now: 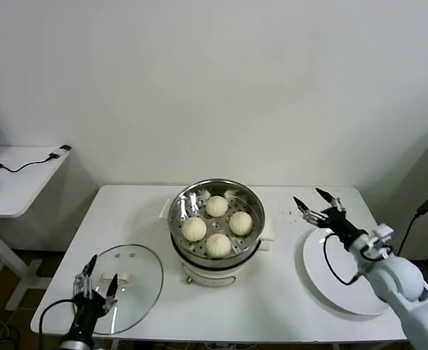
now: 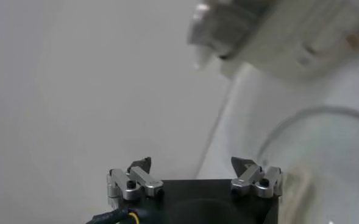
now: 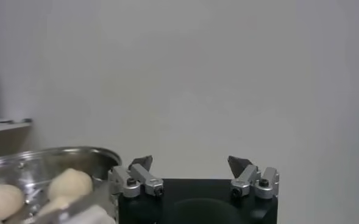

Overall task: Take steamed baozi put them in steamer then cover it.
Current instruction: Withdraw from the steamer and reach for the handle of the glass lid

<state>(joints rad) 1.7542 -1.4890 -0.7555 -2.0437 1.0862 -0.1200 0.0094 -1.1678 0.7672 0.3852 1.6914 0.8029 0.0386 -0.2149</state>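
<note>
The steamer (image 1: 177, 211) stands mid-table with several cream-white baozi (image 1: 216, 206) on its perforated tray. The glass cover (image 1: 137, 292) lies flat on the table to its left, white bar handle (image 1: 119, 278) up. My left gripper (image 1: 95, 281) is open and empty over the cover's near-left part. My right gripper (image 1: 317, 204) is open and empty, to the right of the steamer above the far edge of the white plate (image 1: 337, 284). The right wrist view shows the open gripper (image 3: 191, 161), the steamer (image 3: 100, 155) and baozi (image 3: 69, 182). The left wrist view shows the open gripper (image 2: 193, 163) and the cover's rim (image 2: 307, 112).
The white table (image 1: 133, 211) ends just in front of the cover and plate. A side desk (image 1: 17, 182) with cables stands at the far left. A cable (image 1: 425, 208) hangs at the right, beside my right arm.
</note>
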